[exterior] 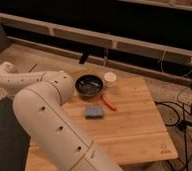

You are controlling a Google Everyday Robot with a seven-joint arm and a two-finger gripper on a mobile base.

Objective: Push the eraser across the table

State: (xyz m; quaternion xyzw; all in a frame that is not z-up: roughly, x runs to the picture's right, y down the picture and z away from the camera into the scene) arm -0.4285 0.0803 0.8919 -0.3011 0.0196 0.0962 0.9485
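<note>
Fingers out of view left, eraser unseen

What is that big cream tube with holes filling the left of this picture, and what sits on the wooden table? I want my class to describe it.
The cream tube is the robot's arm, seen close up from a single camera looking down past it, so it looks huge. Its end effector is not in view; the arm reaches out to the left. On the table lie a dark bowl, a small white cup, an orange-red stick and a blue-grey square pad. The eraser it should push cannot be made out here. Nothing is visibly held.
</note>
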